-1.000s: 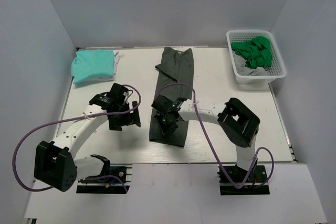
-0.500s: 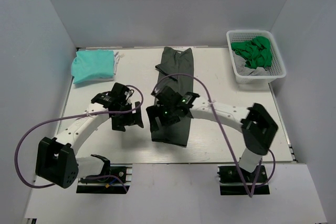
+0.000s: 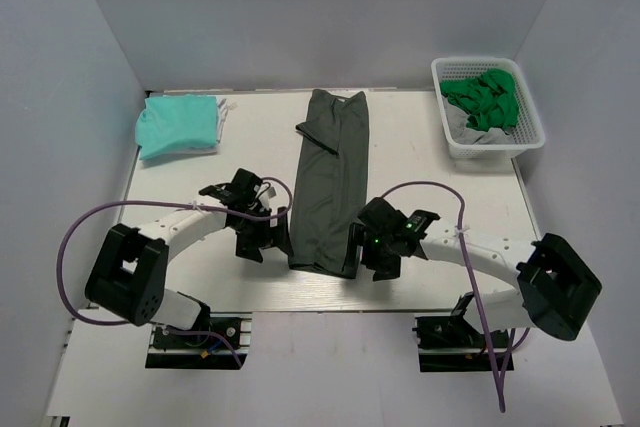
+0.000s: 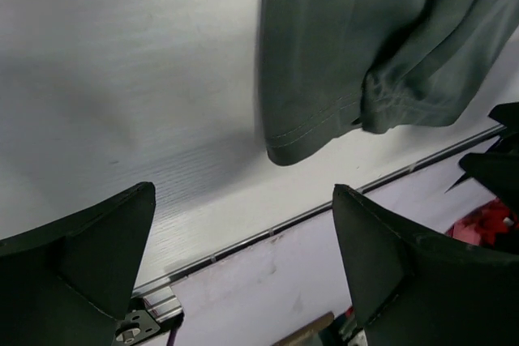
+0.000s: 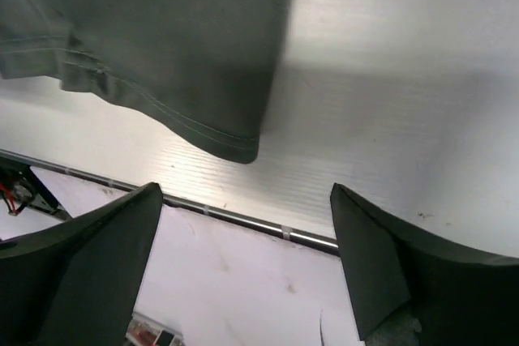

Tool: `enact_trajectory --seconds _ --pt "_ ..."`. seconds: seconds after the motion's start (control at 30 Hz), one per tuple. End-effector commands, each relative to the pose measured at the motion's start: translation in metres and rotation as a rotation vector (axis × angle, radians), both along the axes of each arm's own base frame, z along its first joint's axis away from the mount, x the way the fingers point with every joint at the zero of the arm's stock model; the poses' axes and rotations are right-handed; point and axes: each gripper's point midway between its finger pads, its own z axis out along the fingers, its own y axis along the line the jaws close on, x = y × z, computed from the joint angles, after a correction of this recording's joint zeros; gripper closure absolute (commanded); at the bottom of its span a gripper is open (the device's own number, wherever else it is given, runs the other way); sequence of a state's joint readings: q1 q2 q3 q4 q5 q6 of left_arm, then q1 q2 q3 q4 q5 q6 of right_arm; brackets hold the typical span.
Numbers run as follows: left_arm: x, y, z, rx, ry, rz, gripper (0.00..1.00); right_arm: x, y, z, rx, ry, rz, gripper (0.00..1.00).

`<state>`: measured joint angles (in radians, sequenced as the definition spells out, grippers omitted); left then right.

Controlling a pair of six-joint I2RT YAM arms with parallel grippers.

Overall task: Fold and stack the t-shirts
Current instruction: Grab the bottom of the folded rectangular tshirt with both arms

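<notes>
A dark grey-green t-shirt (image 3: pixel 330 177) lies folded into a long narrow strip down the middle of the table, its hem toward the near edge. My left gripper (image 3: pixel 264 238) stands open just left of the shirt's near end and holds nothing. My right gripper (image 3: pixel 374 255) stands open just right of that end, also with nothing in it. In the left wrist view the hem corner (image 4: pixel 340 79) lies beyond the open gripper (image 4: pixel 243 196). In the right wrist view the other hem corner (image 5: pixel 170 46) lies ahead of the open gripper (image 5: pixel 246 192). A folded mint-teal t-shirt (image 3: pixel 178 125) rests at the back left.
A white basket (image 3: pixel 455 142) at the back right holds a crumpled bright green t-shirt (image 3: pixel 485 97) and some pale grey cloth (image 3: pixel 462 123). The table's near edge with its metal rail (image 5: pixel 235 218) runs just below both grippers. Grey walls enclose the table.
My right gripper opened, left the shirt's near end and swung across to its right side. The left gripper moved nearer to the shirt's near left corner and stayed open.
</notes>
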<state>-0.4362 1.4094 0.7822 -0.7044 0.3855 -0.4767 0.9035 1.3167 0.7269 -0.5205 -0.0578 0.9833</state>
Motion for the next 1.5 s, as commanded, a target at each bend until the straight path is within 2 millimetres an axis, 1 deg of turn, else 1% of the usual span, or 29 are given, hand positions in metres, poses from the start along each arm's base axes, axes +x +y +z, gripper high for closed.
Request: enact_trajectory --seconds 0.0,0.07,0.1,0.17,0.23,0.33,0.37,0.4,0.47,0.57,0.6,0.67,0.7,0.73,0.83,0.93,1.0,1.03,1.07,1.1,1.13,1.2,1.27,1.3,1.33,1.37,1.4,1.43,1.47 --pt "-0.005 -0.017 -0.001 -0.074 -0.012 -0.063 0.00 0.006 0.024 0.009 0.111 0.029 -0.070 0.15" --pt "-0.007 -0.019 -0.006 -0.074 -0.005 -0.065 0.00 0.007 0.025 0.002 0.101 0.041 -0.063 0.22" --pt "-0.007 -0.023 -0.006 -0.080 -0.017 -0.077 0.00 0.011 0.030 0.002 0.110 0.048 -0.063 0.22" --pt "-0.006 -0.025 -0.014 -0.070 -0.011 -0.074 0.00 0.016 0.032 -0.001 0.096 0.045 -0.055 0.24" --pt "-0.003 -0.028 -0.018 -0.055 -0.014 -0.074 0.05 0.019 0.033 -0.007 0.071 0.056 -0.057 0.26" --pt "-0.005 -0.028 -0.031 -0.014 0.011 -0.068 0.18 0.019 0.033 -0.014 0.055 0.074 -0.056 0.36" --pt "-0.007 -0.029 -0.032 -0.002 0.005 -0.077 0.28 0.018 0.033 -0.015 0.052 0.077 -0.050 0.39" --pt "-0.006 -0.026 -0.037 0.023 0.012 -0.062 0.31 0.017 0.033 -0.017 0.048 0.082 -0.048 0.43" --pt "-0.011 -0.026 -0.044 0.049 0.020 -0.066 0.31 0.018 0.030 -0.021 0.037 0.087 -0.056 0.52" --pt "-0.012 -0.030 -0.049 0.051 0.029 -0.069 0.39 0.015 0.028 -0.025 0.030 0.098 -0.054 0.57" --pt "-0.016 -0.031 -0.053 0.059 0.040 -0.082 0.45 0.014 0.028 -0.026 0.034 0.101 -0.052 0.62" --pt "-0.024 -0.029 -0.055 0.077 0.072 -0.086 0.53 0.012 0.028 -0.028 0.035 0.108 -0.048 0.67" --pt "-0.027 -0.024 -0.058 0.115 0.073 -0.090 0.63 0.014 0.029 -0.027 0.041 0.104 -0.051 0.70" --pt "-0.029 -0.022 -0.059 0.136 0.078 -0.086 0.72 0.013 0.030 -0.027 0.045 0.104 -0.042 0.80" --pt "-0.034 -0.007 -0.065 0.218 0.101 -0.063 1.00 0.013 0.032 -0.024 0.052 0.095 -0.023 1.00" --pt "-0.034 -0.008 -0.060 0.216 0.101 -0.053 1.00 0.006 0.030 -0.021 0.053 0.107 0.010 1.00" --pt "-0.042 -0.009 -0.053 0.213 0.127 -0.040 1.00 -0.006 0.027 -0.020 0.053 0.145 0.041 1.00" --pt "-0.045 -0.009 -0.047 0.211 0.127 -0.037 1.00 -0.010 0.030 -0.014 0.072 0.154 0.064 1.00" --pt "-0.048 -0.006 -0.044 0.224 0.134 -0.026 1.00 -0.016 0.031 -0.012 0.079 0.161 0.090 1.00" --pt "-0.060 0.005 -0.043 0.265 0.172 -0.016 1.00 -0.022 0.033 -0.008 0.076 0.171 0.112 1.00" --pt "-0.065 0.007 -0.039 0.271 0.177 -0.025 1.00 -0.027 0.033 -0.006 0.076 0.168 0.141 1.00" --pt "-0.070 0.010 -0.026 0.262 0.174 0.000 1.00 -0.036 0.033 -0.003 0.070 0.180 0.168 1.00" --pt "-0.067 0.007 -0.018 0.243 0.156 0.021 1.00 -0.045 0.032 -0.004 0.048 0.199 0.194 1.00" --pt "-0.066 0.006 -0.013 0.244 0.141 0.014 1.00 -0.042 0.035 0.001 0.044 0.186 0.198 1.00" --pt "-0.066 0.012 -0.011 0.279 0.140 0.020 1.00 -0.041 0.036 0.002 0.038 0.178 0.208 1.00" --pt "-0.057 0.008 -0.001 0.281 0.112 0.026 1.00 -0.036 0.039 0.006 0.036 0.158 0.211 1.00" --pt "-0.053 0.010 0.001 0.304 0.112 0.038 1.00 -0.033 0.040 0.008 0.037 0.144 0.212 1.00" --pt "-0.052 0.012 0.002 0.330 0.122 0.039 1.00 -0.024 0.050 0.020 0.068 0.117 0.213 1.00" --pt "-0.040 0.005 0.010 0.316 0.089 0.044 1.00 -0.023 0.051 0.020 0.065 0.112 0.232 1.00"
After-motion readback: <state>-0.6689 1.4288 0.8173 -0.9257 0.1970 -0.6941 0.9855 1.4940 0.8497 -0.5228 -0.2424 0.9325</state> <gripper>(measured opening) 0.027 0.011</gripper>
